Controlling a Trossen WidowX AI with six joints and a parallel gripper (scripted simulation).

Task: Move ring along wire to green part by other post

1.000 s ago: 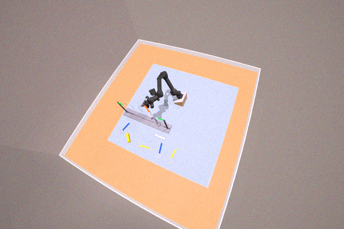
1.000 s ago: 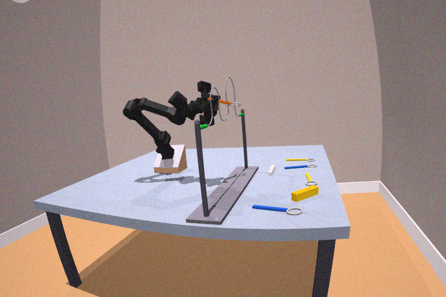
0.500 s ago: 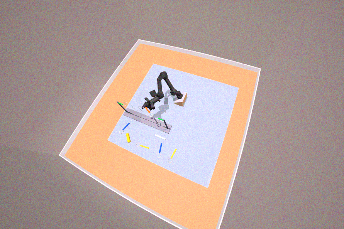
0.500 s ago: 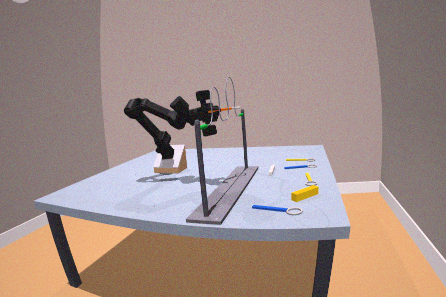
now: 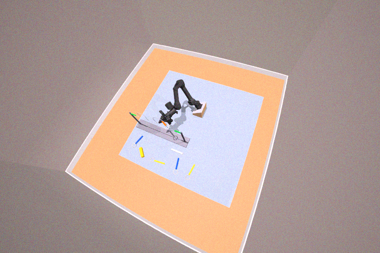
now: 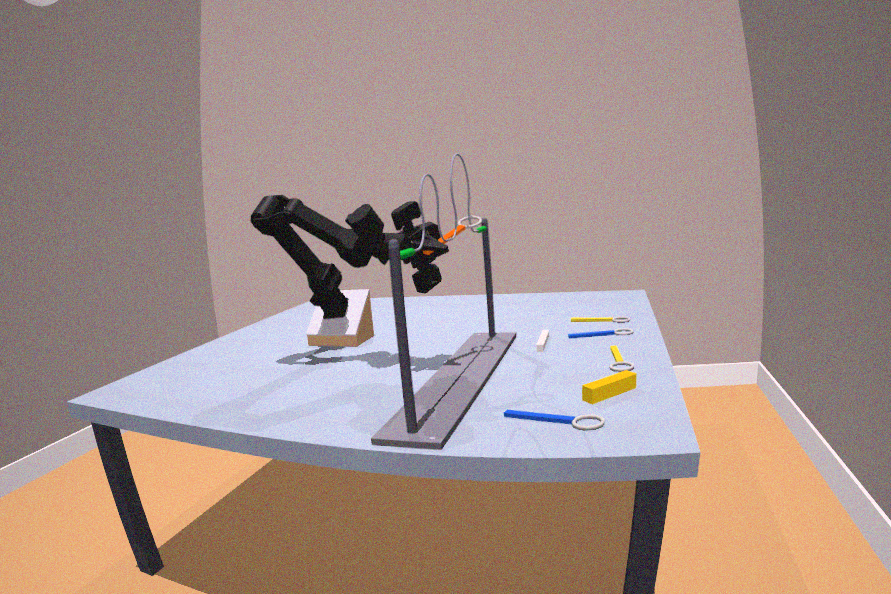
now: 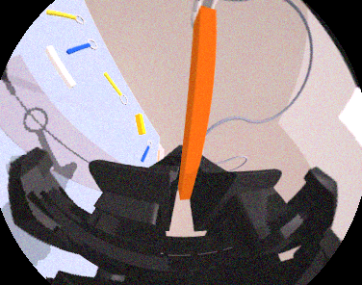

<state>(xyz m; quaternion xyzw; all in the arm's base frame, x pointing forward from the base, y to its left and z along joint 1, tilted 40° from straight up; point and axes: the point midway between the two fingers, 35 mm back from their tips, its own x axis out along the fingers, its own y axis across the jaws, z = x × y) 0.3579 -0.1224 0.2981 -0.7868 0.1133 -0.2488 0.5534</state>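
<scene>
My gripper (image 5: 160,121) (image 6: 440,245) (image 7: 184,149) is shut on the orange handle (image 5: 164,123) (image 6: 453,233) (image 7: 200,96). The handle slants up to its pale ring (image 6: 459,222), which lies nearly flat just above the green part (image 6: 480,229) (image 5: 177,131) beside the far post (image 6: 489,280) (image 5: 183,137). The grey wire (image 6: 428,175) (image 7: 310,48) seems to pass down through the ring; contact cannot be told. The other green part (image 6: 407,252) (image 5: 132,114) is at the near post (image 6: 401,336) (image 5: 135,118). In the wrist view the ring is mostly cut off at the top.
The wire's two tall loops stand between the posts, close to the gripper. The posts rise from a grey base plate (image 5: 160,131) (image 6: 453,399). Beyond it lie a white block (image 5: 176,151) (image 6: 542,339), a yellow block (image 5: 141,152) (image 6: 608,386) and several blue-handled and yellow-handled rings.
</scene>
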